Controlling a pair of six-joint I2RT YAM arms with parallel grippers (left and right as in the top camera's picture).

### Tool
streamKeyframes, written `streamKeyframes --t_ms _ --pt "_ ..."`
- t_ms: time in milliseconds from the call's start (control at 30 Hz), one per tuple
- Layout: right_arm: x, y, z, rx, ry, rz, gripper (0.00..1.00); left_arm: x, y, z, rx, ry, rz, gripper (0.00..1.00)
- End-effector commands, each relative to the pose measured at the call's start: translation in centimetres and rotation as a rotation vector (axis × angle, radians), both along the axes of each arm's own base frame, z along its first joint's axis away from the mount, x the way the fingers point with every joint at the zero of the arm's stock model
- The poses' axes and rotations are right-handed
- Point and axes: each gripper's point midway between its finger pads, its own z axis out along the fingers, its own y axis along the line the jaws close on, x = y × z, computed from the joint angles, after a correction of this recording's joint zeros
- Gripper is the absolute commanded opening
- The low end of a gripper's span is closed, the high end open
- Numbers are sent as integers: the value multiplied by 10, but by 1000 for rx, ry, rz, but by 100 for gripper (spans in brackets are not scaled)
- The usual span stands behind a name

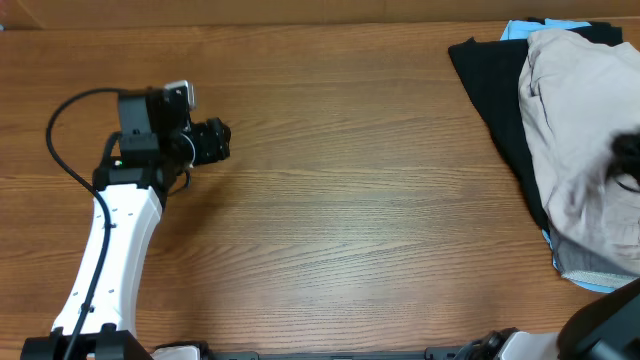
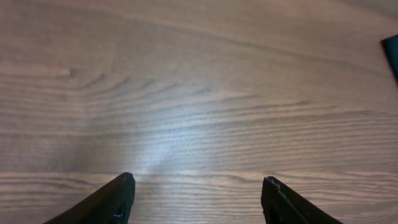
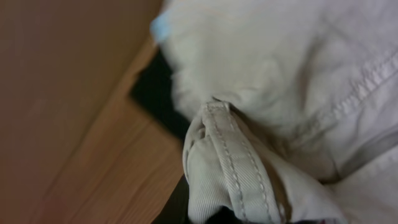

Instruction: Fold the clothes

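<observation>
The beige khaki shorts [image 1: 575, 130] lie crumpled on a pile of clothes at the table's far right edge. My right gripper [image 1: 625, 160] is holding up part of the shorts. In the right wrist view a stitched hem fold of the shorts [image 3: 224, 162] is bunched up between its jaws [image 3: 236, 214], which are mostly hidden by the cloth. My left gripper [image 1: 222, 140] is far off at the left, open and empty above bare wood, with both fingertips showing in the left wrist view [image 2: 196, 183].
A black garment [image 1: 495, 90] lies spread under the shorts and sticks out to the left. It also shows in the right wrist view [image 3: 155, 93]. A light blue cloth [image 1: 515, 30] and a grey hem [image 1: 592, 270] peek out of the pile. The wooden table [image 1: 340, 200] fills the view.
</observation>
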Motion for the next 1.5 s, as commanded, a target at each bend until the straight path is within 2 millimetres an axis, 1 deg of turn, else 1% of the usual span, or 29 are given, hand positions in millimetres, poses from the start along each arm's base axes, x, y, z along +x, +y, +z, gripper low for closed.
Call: streamKeyframes --t_ms 0,100,167,200,267,300,400,467,533,600,700,767,800,833,867,933,967,1033,1067,1100,1133,1167,1233,1300,1367,1400,1467 --pt "30 86 41 -3 -102 230 4 9 2 47 0 -102 -12 66" --pt "44 162 43 8 -110 417 4 11 11 72 23 -147 19 65" --pt "47 213 43 7 -109 537 4 11 21 87 46 -177 54 65" --pt "47 235 43 -2 -108 584 4 12 27 94 58 -192 74 65" --pt "44 285 45 -9 -125 699 4 11 45 105 93 -218 133 66" --pt "42 313 46 -5 -139 762 4 11 54 108 112 -224 163 69" --pt "31 385 46 -2 -168 904 6 9 84 111 169 -226 266 72" --pt "18 431 37 -20 -167 992 8 6 102 110 196 -218 320 74" --pt "6 467 22 -43 -146 1052 8 3 119 110 219 -211 371 76" --pt "-10 501 6 -52 -128 1128 9 -1 132 110 228 -208 407 78" --pt "-37 547 -19 -46 -96 1241 10 -5 148 110 233 -203 449 79" --pt "-59 574 -36 -36 -73 1318 11 -8 158 110 235 -201 472 81" --pt "-69 585 -40 -24 -69 1356 12 -10 162 110 237 -199 483 82" --pt "-87 602 -47 -5 -63 1416 13 -12 167 110 238 -198 496 83" --pt "-109 619 -51 0 -62 1478 17 -13 171 110 239 -196 506 85" --pt "-125 632 -50 -12 -90 1537 25 -14 172 109 239 -194 508 87" --pt "-131 637 -47 -9 -105 1558 29 -14 172 109 238 -194 508 87" --pt "-140 645 -42 4 -130 1596 34 -14 171 109 237 -193 507 88" --pt "-143 646 -39 4 -143 1617 39 -14 171 109 237 -192 506 88" --pt "-143 646 -36 4 -144 1616 47 -14 171 109 236 -192 506 89" --pt "-140 644 -33 5 -144 1608 51 -14 171 108 236 -190 505 89" --pt "-134 640 -28 4 -145 1594 53 -14 171 108 236 -187 505 89" --pt "-118 626 -13 -1 -146 1550 56 -14 169 107 229 -185 498 90" --pt "-93 601 4 -14 -149 1476 63 -12 164 107 208 -190 472 91" --pt "-73 580 14 -21 -148 1415 68 -10 157 107 186 -196 441 91" --pt "-62 567 17 -26 -144 1377 69 -9 153 107 177 -198 417 91" --pt "-32 528 17 -69 -112 1255 70 -6 146 105 176 -198 376 91"
